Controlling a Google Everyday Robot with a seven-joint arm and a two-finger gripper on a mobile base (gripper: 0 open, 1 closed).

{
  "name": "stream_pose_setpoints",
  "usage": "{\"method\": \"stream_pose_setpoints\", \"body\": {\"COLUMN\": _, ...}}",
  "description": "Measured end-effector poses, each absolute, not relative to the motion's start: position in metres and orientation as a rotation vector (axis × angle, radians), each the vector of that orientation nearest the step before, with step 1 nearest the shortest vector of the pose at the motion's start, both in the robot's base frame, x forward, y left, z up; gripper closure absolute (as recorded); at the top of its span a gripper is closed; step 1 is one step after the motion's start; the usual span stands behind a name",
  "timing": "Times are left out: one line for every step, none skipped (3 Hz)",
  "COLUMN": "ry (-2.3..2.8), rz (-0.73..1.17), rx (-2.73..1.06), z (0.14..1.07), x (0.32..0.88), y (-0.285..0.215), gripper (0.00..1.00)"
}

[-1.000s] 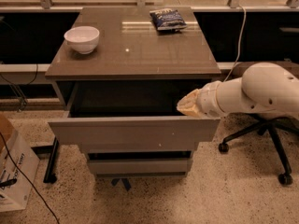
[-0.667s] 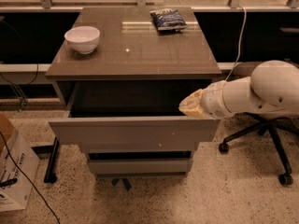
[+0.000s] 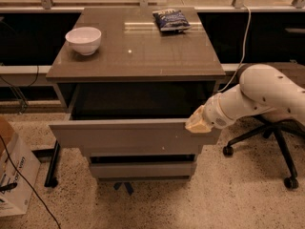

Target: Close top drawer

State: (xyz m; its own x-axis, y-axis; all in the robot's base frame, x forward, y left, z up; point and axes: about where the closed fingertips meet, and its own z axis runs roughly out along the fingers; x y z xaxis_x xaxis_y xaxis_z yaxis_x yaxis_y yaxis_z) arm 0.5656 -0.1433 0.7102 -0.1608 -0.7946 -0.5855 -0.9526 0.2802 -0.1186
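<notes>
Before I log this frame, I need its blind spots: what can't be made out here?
All in the camera view:
- Inside of the top drawer: dark under the shadow of the cabinet top, so its contents are unclear.
- The gripper, at the drawer front's right end: its own body hides whether it touches the panel.
- The arm: cut off by the right edge.
- The chip bag: print too small.

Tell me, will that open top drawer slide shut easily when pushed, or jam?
It probably moves as one rigid piece: the top drawer has a flat, solid-looking front panel. It may be fairly light, since nothing shows in its dark interior. The gripper sits at the front's right end, so an off-centre push might skew it slightly.
</notes>
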Motion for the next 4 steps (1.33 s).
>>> {"method": "stream_pose_setpoints", "body": {"ry": 2.078, "rz": 0.393, "rx": -1.603, "z": 0.67, "x": 0.578, "y": -0.145, "gripper": 1.0}}
{"method": "stream_pose_setpoints", "body": {"ry": 2.066, "rz": 0.374, "rx": -1.614, "z": 0.661, "x": 0.594, "y": -0.141, "gripper": 1.0}}
{"method": "stream_pose_setpoints", "body": {"ry": 2.014, "rz": 0.325, "rx": -1.62, "z": 0.661, "x": 0.625, "y": -0.134, "gripper": 1.0}}
{"method": "stream_pose_setpoints", "body": {"ry": 2.014, "rz": 0.325, "rx": -1.62, "z": 0.661, "x": 0.625, "y": -0.133, "gripper": 1.0}}
